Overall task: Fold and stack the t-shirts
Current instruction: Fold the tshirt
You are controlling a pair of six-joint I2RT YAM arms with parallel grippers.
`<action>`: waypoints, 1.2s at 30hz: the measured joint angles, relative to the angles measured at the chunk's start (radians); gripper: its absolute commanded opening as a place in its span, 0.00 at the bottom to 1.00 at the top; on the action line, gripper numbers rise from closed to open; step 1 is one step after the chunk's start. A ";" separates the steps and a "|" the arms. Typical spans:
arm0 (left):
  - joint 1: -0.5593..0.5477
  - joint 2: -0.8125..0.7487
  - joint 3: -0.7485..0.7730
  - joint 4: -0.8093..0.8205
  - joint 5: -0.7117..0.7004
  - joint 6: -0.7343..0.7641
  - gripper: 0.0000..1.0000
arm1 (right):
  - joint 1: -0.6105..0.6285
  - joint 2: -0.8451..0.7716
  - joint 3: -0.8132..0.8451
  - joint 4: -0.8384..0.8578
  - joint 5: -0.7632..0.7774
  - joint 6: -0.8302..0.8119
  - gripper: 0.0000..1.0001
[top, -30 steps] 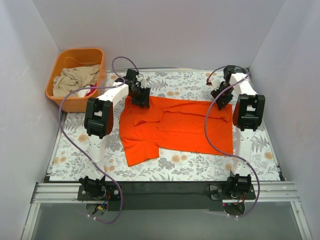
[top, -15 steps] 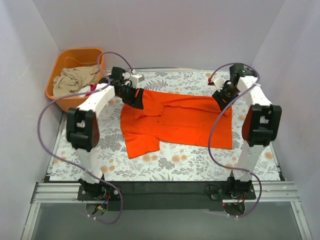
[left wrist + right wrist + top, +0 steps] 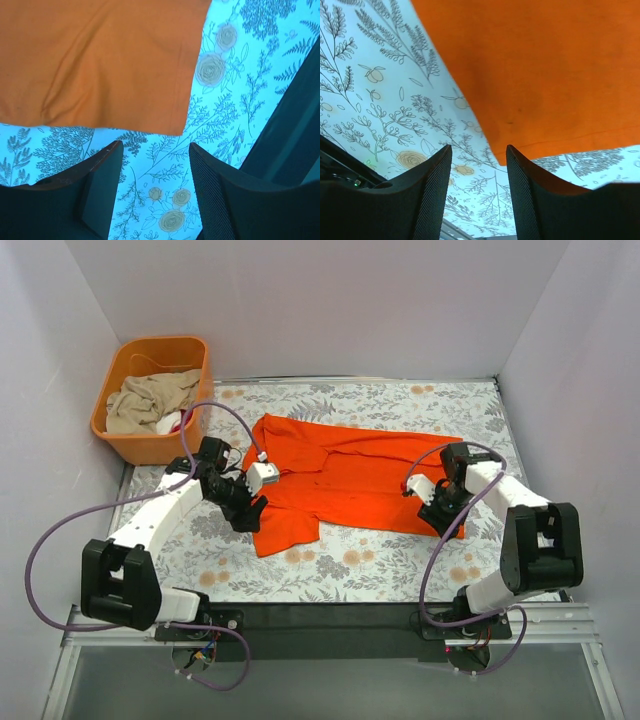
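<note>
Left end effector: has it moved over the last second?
Yes. The left end effector moved toward the near side, away from the orange tub, to the t-shirt's near-left edge.

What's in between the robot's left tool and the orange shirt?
Just bare flowery tablecloth, in the left wrist view: the left tool is short of the orange shirt.

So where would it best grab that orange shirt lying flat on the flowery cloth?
Probably by its two near corners, one per hand, coming in low from the near side. The orange t-shirt lies flat, so only its edges offer something to pinch. One corner sits just ahead of the open left hand, the other ahead of the open right hand.
</note>
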 measured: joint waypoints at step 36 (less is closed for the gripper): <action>-0.290 -0.026 -0.343 0.334 -0.222 0.225 0.00 | 0.047 -0.040 -0.192 0.267 0.248 -0.024 0.01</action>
